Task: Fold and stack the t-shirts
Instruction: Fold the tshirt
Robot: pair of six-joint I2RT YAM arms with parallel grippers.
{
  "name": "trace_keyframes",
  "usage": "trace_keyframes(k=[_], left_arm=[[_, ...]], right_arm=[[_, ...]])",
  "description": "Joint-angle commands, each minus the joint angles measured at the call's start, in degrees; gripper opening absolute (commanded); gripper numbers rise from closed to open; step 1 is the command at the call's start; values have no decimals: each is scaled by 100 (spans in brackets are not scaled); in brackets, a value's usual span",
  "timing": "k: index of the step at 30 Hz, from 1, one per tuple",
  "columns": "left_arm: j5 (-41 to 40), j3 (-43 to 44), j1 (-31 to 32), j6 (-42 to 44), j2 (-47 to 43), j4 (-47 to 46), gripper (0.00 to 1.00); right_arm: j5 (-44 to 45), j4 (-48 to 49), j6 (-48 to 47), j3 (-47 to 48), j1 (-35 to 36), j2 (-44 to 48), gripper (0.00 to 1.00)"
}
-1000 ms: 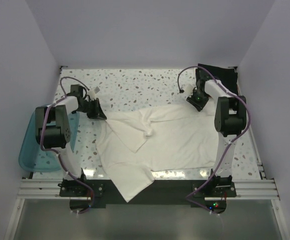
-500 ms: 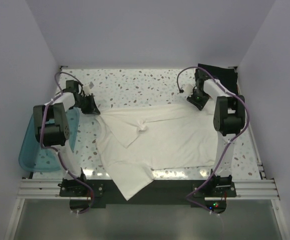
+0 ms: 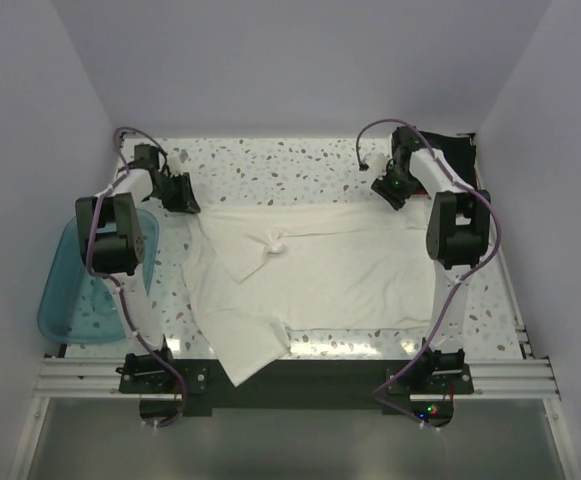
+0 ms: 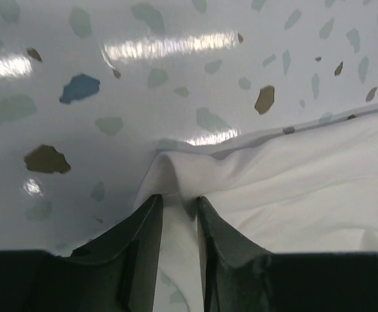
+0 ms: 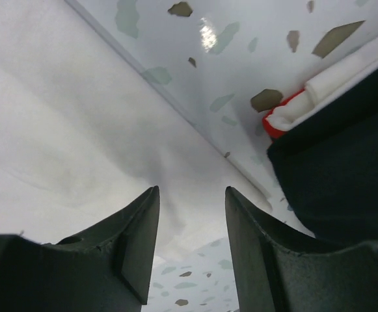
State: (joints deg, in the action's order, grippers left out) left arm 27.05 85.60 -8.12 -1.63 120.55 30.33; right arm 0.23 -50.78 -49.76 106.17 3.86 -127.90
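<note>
A white t-shirt (image 3: 310, 270) lies spread across the table, its far edge pulled straight and one corner hanging over the near edge. My left gripper (image 3: 183, 193) is at the shirt's far left corner. In the left wrist view its jaws (image 4: 179, 198) stand slightly apart, with a fold of the white cloth (image 4: 293, 175) lying loose between the tips. My right gripper (image 3: 390, 190) is at the far right corner, open (image 5: 192, 190) above the white cloth (image 5: 58, 117) without touching it. A black t-shirt (image 5: 338, 162) tops a stack beside it, with red (image 5: 276, 123) and white (image 5: 345, 68) edges showing.
The folded stack (image 3: 448, 150) sits at the table's far right corner, close to the right arm. A translucent blue tub (image 3: 70, 290) stands on the table's left side, beside the left arm. Speckled tabletop (image 3: 280, 165) shows beyond the shirt.
Both arms drew the shirt's far edge away from me and flattened it. The left jaws went from shut on the cloth to parted. The right jaws widened.
</note>
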Motion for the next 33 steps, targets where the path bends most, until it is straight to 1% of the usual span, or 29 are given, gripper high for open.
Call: trace_keyframes(k=[1, 3, 4, 5, 6, 7, 10, 12, 13, 15, 18, 19, 20, 23, 26, 33], left_arm=[[-244, 843, -23, 522, 214, 201, 34], [-95, 1045, -32, 663, 92, 298, 39], [-7, 1090, -23, 907, -65, 455, 49], [124, 1099, -23, 1014, -163, 500, 53], [125, 1082, -23, 1085, -277, 544, 57], [143, 1055, -23, 1242, -478, 675, 58], [82, 766, -14, 1568, -953, 782, 60], [195, 520, 21, 1979, -1199, 930, 61], [283, 449, 47, 2147, -1253, 1157, 59], [371, 178, 257, 2560, -1402, 1396, 57], [407, -367, 688, 2834, -1639, 1467, 56], [372, -499, 985, 2887, -1692, 1459, 56], [371, -718, 1136, 2948, -1728, 1493, 56], [336, -1140, 1593, 2897, -1912, 1266, 57], [293, -1291, 2006, 2773, -2009, 1028, 58], [64, -1213, 2754, 2606, -2062, 536, 63]], right_arm=[[-479, -475, 194, 650, -43, 80, 51], [-602, -764, 195, 756, -43, 185, 51], [-673, -845, 168, 739, -52, 334, 51], [-769, -898, 133, 591, -43, 440, 51], [-779, -985, 37, 485, -43, 519, 51], [-770, -1056, -16, 379, -43, 642, 51], [-700, -1372, -166, 80, -43, 678, 50], [-612, -1329, -61, -166, -43, 705, 50], [-577, -1250, -8, -245, -43, 713, 50], [-472, -952, 106, -517, -43, 748, 50], [-375, -723, 186, -676, -43, 749, 50], [-348, -688, 168, -711, -52, 749, 50], [-313, -618, 142, -738, -43, 740, 49], [-155, -529, -7, -835, -43, 740, 49], [-41, -450, -148, -949, -60, 757, 48], [-41, -538, -350, -888, -60, 872, 48]])
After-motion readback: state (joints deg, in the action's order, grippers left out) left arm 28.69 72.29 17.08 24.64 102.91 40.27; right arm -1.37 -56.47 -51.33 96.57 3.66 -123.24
